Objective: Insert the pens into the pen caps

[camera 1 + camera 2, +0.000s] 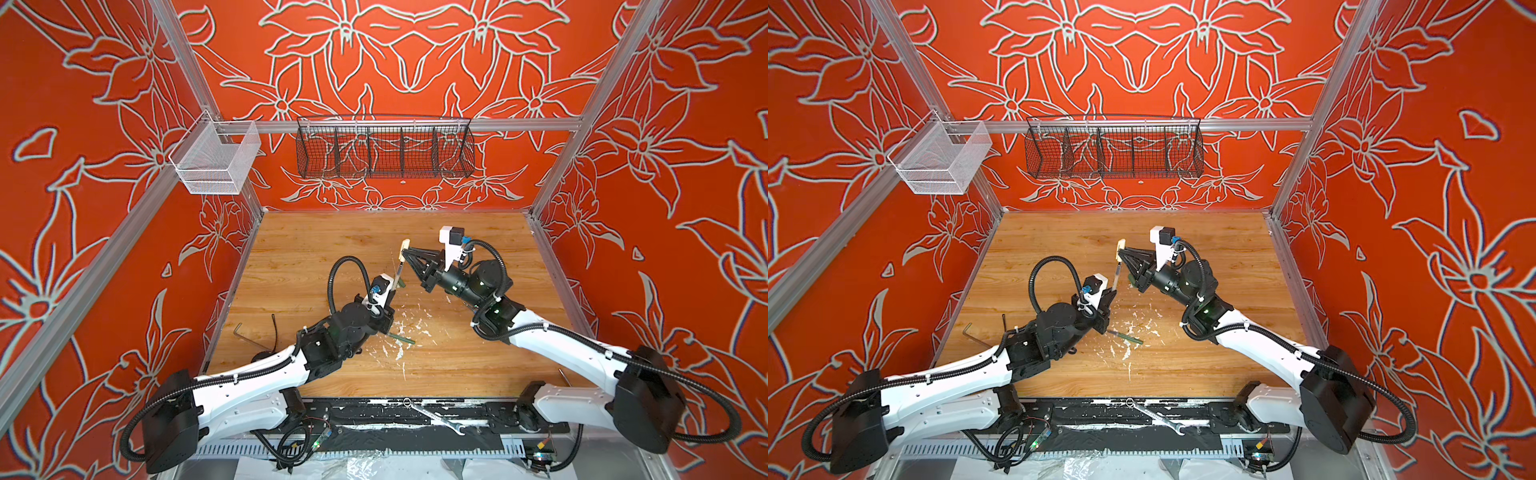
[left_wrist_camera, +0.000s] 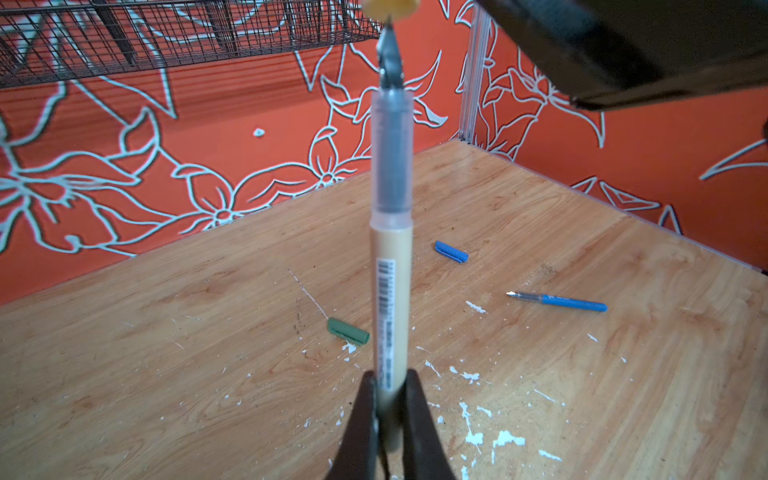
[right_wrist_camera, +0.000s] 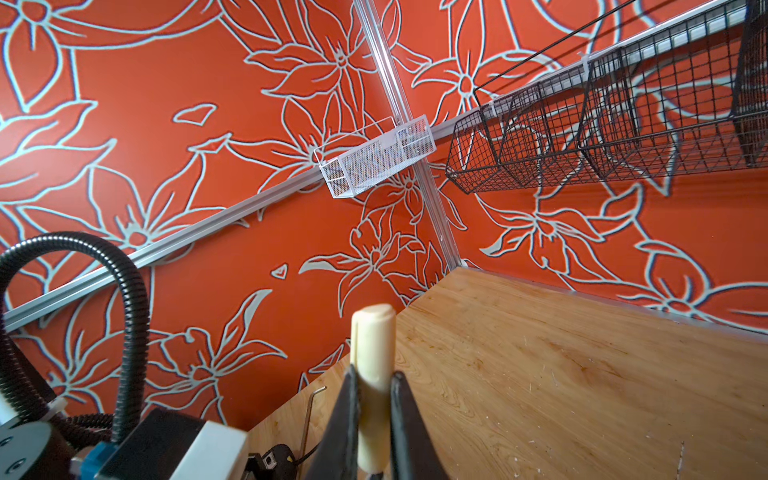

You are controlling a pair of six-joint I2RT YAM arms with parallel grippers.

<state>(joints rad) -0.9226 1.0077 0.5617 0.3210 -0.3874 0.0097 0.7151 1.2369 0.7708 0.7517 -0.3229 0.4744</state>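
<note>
At the nib end of the beige pen (image 1: 398,272), in both top views, your right gripper (image 1: 409,250) pinches the beige cap (image 1: 404,248). Your left gripper (image 1: 394,289) clamps the pen's tail. Both forearms reach inward with wrists raised, and the green pen (image 1: 402,338) lies uncapped on the table (image 1: 478,374), on the robot's side of the beige pen. In the left wrist view, the nib reaches the cap's mouth but the pen isn't seated. The green cap (image 2: 348,331) lies just beside the beige pen, with the blue cap (image 2: 451,252) and blue pen (image 2: 561,300) farther off, separate. In the right wrist view, the jaws squeeze the cap's middle. I judge no pen is capped yet, so all three remain.
</note>
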